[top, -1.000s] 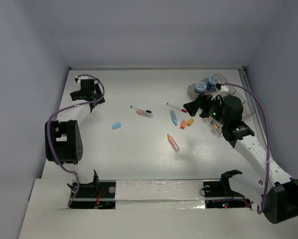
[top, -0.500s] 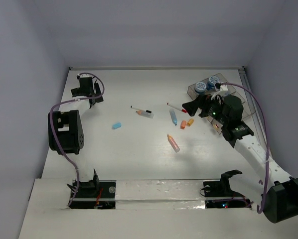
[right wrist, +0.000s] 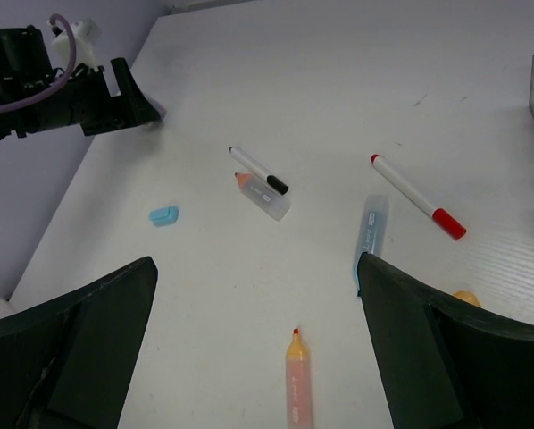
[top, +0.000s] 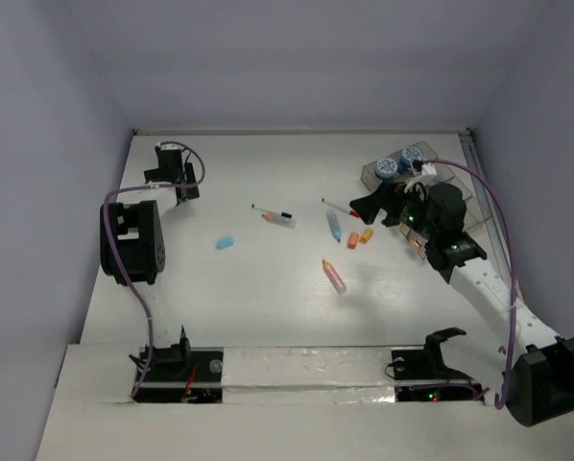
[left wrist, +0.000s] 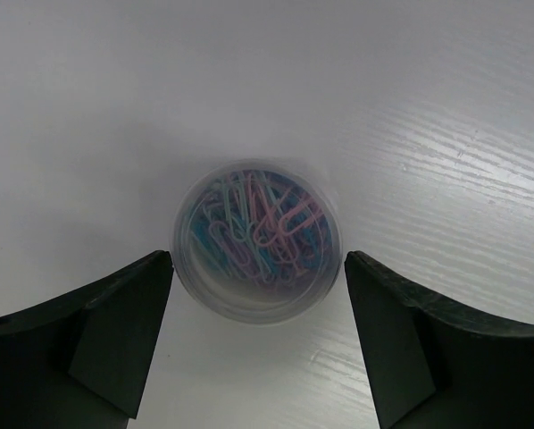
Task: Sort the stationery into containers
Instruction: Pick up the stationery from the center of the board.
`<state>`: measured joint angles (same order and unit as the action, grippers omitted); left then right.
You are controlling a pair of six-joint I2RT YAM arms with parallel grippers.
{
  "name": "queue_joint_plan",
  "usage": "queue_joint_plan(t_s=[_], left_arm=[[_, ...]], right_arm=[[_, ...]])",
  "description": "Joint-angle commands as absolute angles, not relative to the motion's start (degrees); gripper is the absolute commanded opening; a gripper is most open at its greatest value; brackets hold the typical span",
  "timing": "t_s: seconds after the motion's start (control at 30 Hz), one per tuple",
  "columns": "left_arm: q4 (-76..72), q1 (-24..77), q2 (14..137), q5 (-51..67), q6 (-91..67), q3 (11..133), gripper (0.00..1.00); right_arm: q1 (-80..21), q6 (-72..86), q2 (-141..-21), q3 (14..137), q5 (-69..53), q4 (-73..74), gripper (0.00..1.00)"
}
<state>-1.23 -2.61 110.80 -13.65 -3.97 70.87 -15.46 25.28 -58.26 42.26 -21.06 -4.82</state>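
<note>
One paper-clip jar (left wrist: pixel 256 241) sits inside the left hand (left wrist: pixel 258 268), grip uncertain; right hand (right wrist: pixel 255 264) gapes empty.

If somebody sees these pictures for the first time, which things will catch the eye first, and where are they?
First, the clear jar full of coloured paper clips, standing between the fingers of the left gripper at the far left of the table. Next, the loose pieces across the middle, such as the pink stick and the red-capped pen. Last, two blue-lidded jars in the tray at the far right.
</note>
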Motion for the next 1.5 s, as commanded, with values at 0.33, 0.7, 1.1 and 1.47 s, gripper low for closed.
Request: queue_joint_plan(t_s=[0.33,0.7,1.1,1.47], left_arm=[[-4.92,-2.55,111.53,-14.5,-2.55,72.69,0.6],[-2.04,2.89,100.12,-9.67,-4.13,73.3,0.34],[13.09,20.29,77.82,16.07,-1.49,66.83,0.29],[14.86,35.84,63.28,25.05,-0.26,55.37,0.3]], right_arm=[[-16.52,24.61,-61.17,42.98,-22.33,-7.82,1.0],[-17.05,23.03,-62.93,43.68,-25.04,-7.82,1.0],[-17.05,18.11,-60.91,46.58,-41.91,-7.64,1.0],[-18.62,26.79,-63.01,53.17,-45.35,-4.57,1.0]])
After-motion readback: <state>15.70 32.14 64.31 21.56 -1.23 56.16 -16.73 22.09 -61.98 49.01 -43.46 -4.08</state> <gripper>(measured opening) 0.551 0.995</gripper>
